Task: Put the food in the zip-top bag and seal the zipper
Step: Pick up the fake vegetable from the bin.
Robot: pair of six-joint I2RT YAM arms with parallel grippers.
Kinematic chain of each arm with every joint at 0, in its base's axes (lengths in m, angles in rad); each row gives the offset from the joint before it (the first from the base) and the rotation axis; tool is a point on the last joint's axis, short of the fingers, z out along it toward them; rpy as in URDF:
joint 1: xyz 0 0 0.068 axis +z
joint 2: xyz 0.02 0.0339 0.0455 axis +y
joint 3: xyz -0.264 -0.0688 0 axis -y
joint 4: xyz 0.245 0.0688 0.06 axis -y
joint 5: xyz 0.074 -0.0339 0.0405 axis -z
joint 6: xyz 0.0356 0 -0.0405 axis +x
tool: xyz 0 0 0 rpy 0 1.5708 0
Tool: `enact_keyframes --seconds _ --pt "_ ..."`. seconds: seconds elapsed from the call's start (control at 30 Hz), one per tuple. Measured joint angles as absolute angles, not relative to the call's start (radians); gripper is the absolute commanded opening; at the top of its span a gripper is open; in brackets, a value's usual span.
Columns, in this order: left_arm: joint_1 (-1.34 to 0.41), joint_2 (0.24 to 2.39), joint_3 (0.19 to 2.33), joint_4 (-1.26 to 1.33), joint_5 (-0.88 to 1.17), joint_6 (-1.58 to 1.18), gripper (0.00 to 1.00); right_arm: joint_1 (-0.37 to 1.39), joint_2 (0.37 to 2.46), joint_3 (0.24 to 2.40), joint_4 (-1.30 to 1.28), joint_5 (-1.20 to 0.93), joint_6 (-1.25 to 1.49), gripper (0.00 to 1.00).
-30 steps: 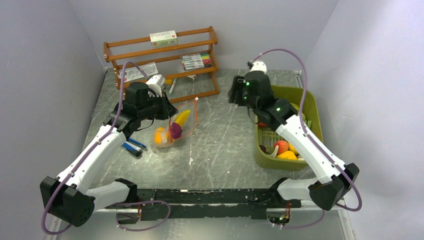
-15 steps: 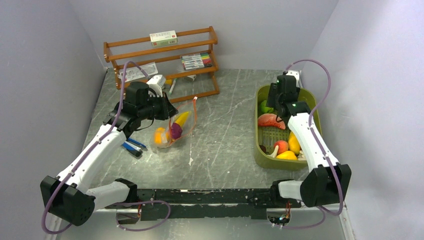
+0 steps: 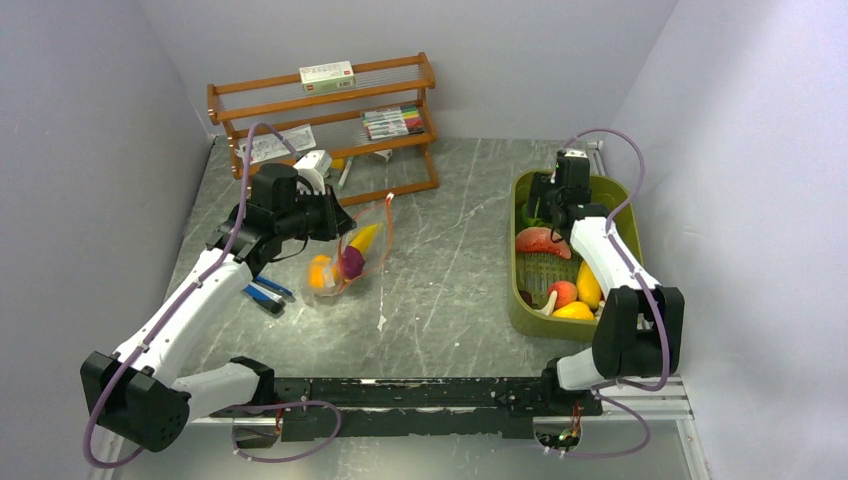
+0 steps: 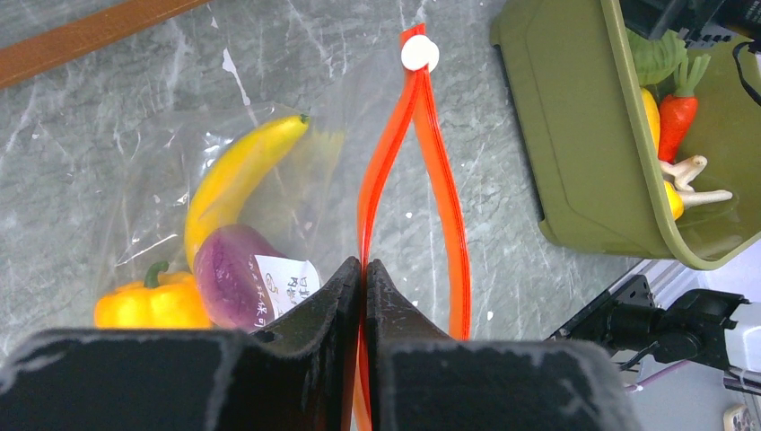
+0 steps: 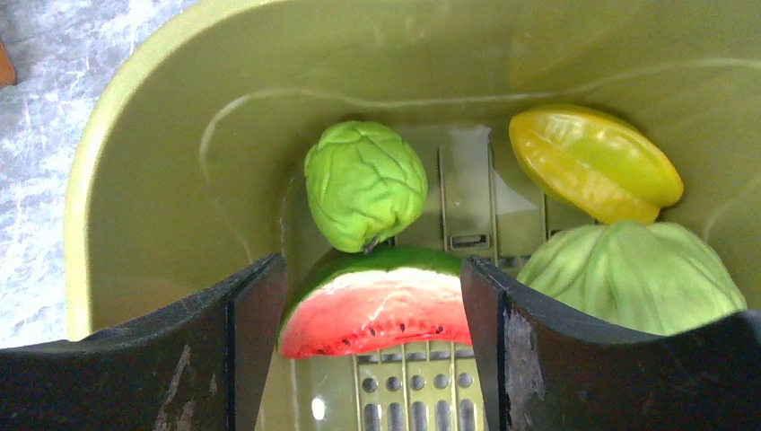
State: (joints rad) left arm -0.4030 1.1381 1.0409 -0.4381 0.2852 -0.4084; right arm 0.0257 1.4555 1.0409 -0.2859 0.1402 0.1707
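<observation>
**Near field.** The left gripper [image 4: 363,265] is unchanged over the last second. Its fingers are pressed together on one lip of the thin red-orange plastic zipper [image 4: 422,135], holding up the mouth of the clear crinkly zip-top bag [image 4: 135,153]. The two lips spread apart and meet again at the white slider [image 4: 419,54], so the bag is unsealed. Inside it, on the grey marbled table [image 3: 450,260], lie a glossy yellow toy banana [image 4: 238,175], a purple aubergine-like piece [image 4: 229,269] and a yellow toy pepper [image 4: 148,307].

**Middle field.** The right gripper [image 5: 372,265] has swung from above mid-table to the far end of the olive-green plastic bin [image 5: 153,180] and dipped in. Its fingers have been widening and now stand well apart, holding nothing. A red toy watermelon slice [image 5: 377,314] lies below the gap between them. Beyond it lie a wrinkled green fruit [image 5: 363,184], a yellow starfruit [image 5: 592,162] and a pale green cabbage-like piece [image 5: 633,269].

**Reading.** A further piece is probably about to be picked, likely the wrinkled green fruit. Filling continues and sealing has not begun.

**Far field.** A brown wooden rack [image 3: 320,105] stands against the wall.
</observation>
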Motion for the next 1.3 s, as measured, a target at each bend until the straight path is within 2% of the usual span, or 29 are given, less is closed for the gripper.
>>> enact_keyframes --seconds 0.27,0.87,1.0,1.17,1.3 --pt "-0.403 1.138 1.041 -0.439 0.285 -0.408 0.07 0.008 1.545 1.041 -0.202 0.095 0.117 0.77" --pt "-0.403 1.130 1.041 -0.451 0.284 -0.408 0.07 0.000 1.673 1.023 -0.094 0.051 0.059 0.78" --pt "-0.403 1.129 1.041 -0.455 0.284 -0.408 0.07 0.000 1.684 1.018 -0.078 0.040 0.059 0.72" --pt "-0.403 1.124 1.041 -0.457 0.284 -0.408 0.07 -0.001 1.684 0.994 -0.046 0.034 0.051 0.60" --pt "-0.403 1.117 1.041 -0.457 0.284 -0.408 0.07 -0.001 1.682 0.994 -0.043 0.033 0.046 0.56"
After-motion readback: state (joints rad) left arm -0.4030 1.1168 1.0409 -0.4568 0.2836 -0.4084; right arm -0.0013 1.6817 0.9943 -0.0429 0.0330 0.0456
